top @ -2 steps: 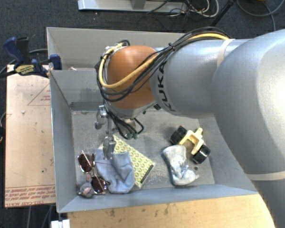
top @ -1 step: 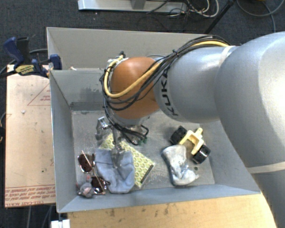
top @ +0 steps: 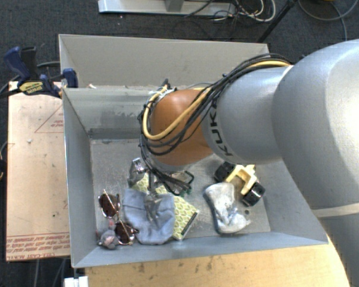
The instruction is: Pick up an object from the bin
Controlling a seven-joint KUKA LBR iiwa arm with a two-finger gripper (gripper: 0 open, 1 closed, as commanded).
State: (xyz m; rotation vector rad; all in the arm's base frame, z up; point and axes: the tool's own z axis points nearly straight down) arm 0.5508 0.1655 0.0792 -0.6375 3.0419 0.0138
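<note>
I have the gripper (top: 147,191) low in the bin (top: 78,172), hanging under the orange wrist cover (top: 175,124) with its loop of yellow and black cables (top: 148,124). From this angle the cover and the arm hide much of the tool, so I cannot tell how far open it stands or whether it has hold of anything. Its tip sits right at the top of a crumpled blue-grey cloth (top: 148,223), which lies against the front wall, left of middle. A flat yellow-green patterned piece (top: 184,213) lies partly under that cloth and sticks out to its right. I read the cloth as the thing nearest the tool.

Further out, to the left of the cloth, a pair of sunglasses with dark reddish lenses (top: 110,205) lies near the left wall, touching the cloth's edge. To the right, apart from the cloth, I see a white-grey crumpled bundle (top: 225,209), and just behind it a cream and black object (top: 244,180) beside the arm.
</note>
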